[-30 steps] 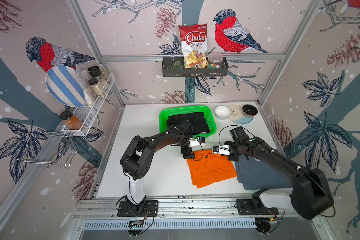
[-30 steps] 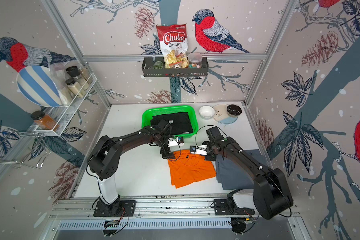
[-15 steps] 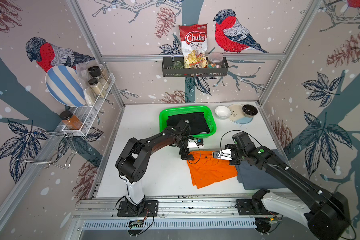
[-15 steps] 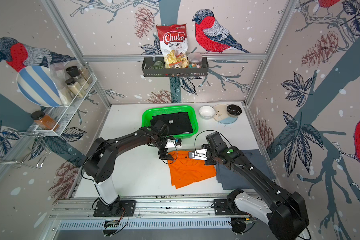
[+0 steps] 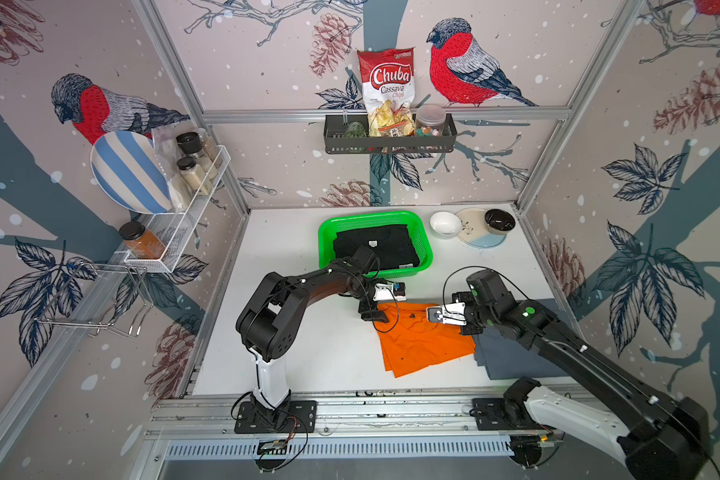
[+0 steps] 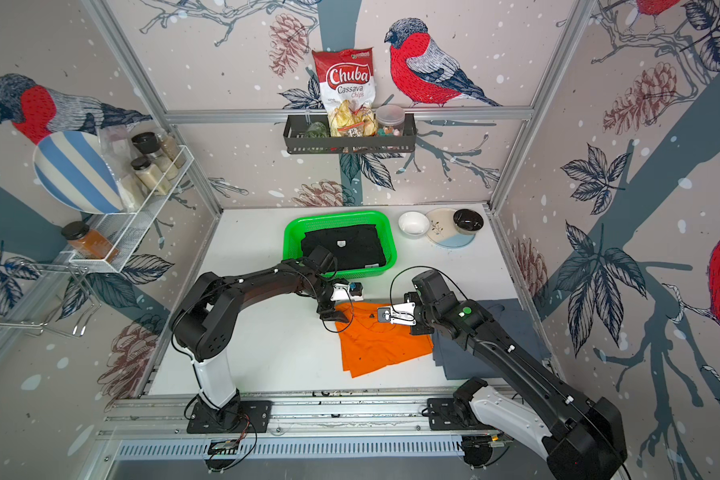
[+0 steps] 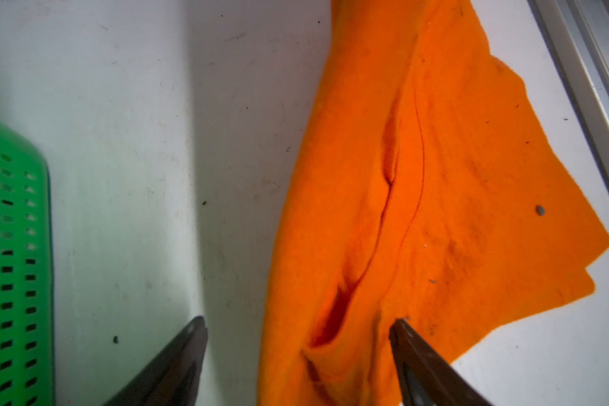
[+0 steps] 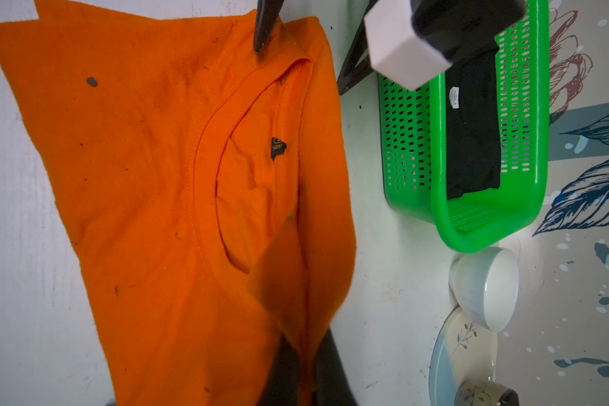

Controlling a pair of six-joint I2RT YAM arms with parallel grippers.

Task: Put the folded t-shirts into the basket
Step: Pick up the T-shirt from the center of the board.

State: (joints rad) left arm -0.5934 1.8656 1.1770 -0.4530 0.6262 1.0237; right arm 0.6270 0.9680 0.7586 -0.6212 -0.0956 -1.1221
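Observation:
The green basket [image 5: 427, 245] [image 6: 337, 215] [image 8: 489, 228] stands at the back of the table with the black folded t-shirt [image 5: 375, 250] [image 6: 344, 249] [image 8: 471, 147] lying in it. The orange t-shirt [image 5: 420, 347] [image 6: 379, 347] [image 7: 443, 168] [image 8: 148, 168] lies in front of it, its far edge rumpled. My left gripper [image 5: 374, 316] [image 6: 332, 316] [image 7: 296, 327] is open and straddles the shirt's far left corner, one finger on the cloth, one on the table. My right gripper [image 5: 464, 328] [image 8: 306, 362] is shut on the shirt's far right edge. The grey-blue t-shirt [image 5: 504, 357] [image 6: 452, 357] lies right of the orange one, partly under my right arm.
A white bowl [image 5: 444, 223] [image 8: 486, 288], a plate [image 5: 481, 241] and a dark bowl [image 5: 499, 220] sit at the back right beside the basket. Wall shelves hang on the back and left walls. The metal rail [image 5: 350, 405] runs along the table's front edge.
My left gripper has come down onto the orange shirt's far left corner and its jaws have narrowed a little. My right arm has risen a little, drawing the pinched edge slightly towards the front.

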